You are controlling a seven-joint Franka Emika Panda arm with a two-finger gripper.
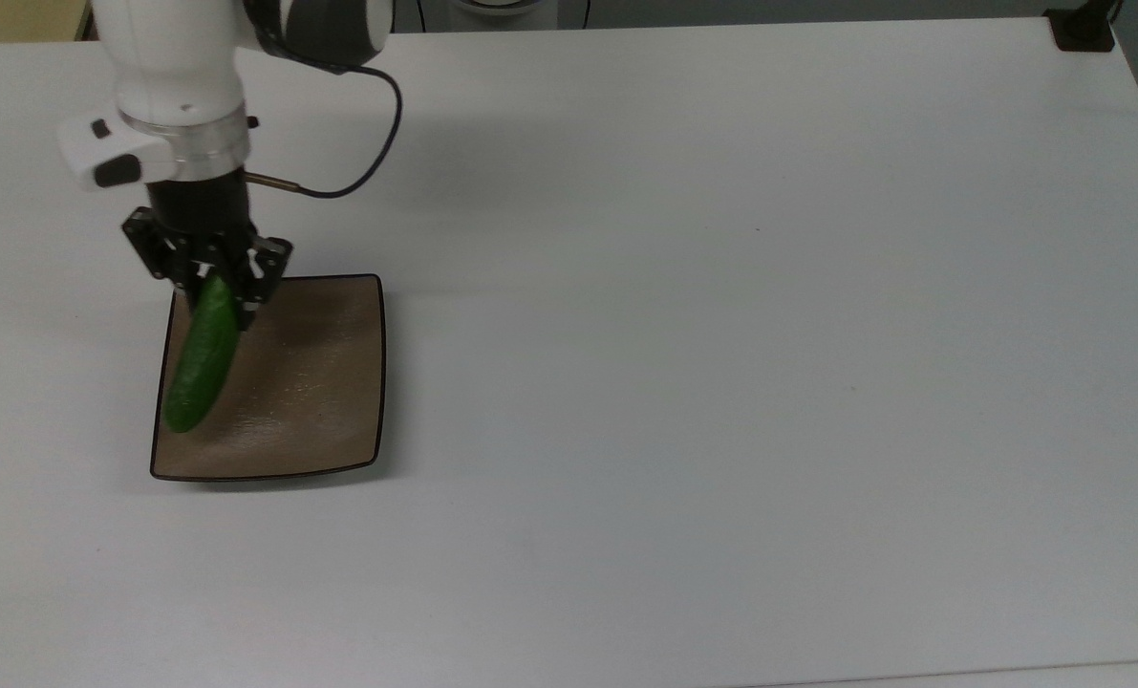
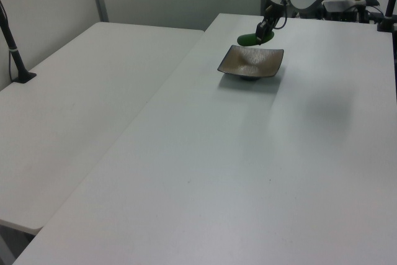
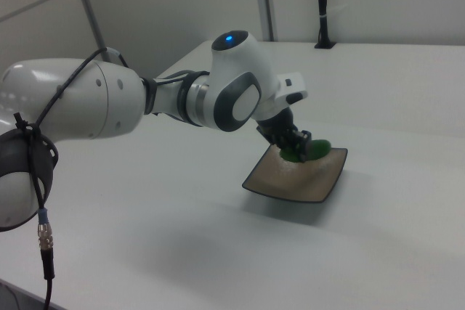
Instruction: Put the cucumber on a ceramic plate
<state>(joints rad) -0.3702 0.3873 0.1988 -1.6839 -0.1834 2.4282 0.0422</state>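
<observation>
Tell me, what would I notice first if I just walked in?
Probably the bright green cucumber, gripped at one end by the robot's tool and hanging over the brown square plate near the top view's left. Next, the big white robot arm reaching across the bare white table.

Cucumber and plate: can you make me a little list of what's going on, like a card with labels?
holder: pincer shut on the cucumber's upper end in the top view
cucumber: dark green, over the plate's left part in the top view, one end hanging free
touching plate: cannot tell
ceramic plate: square, tan-brown, dark rim, flat on the white table
also on plate: nothing else
</observation>
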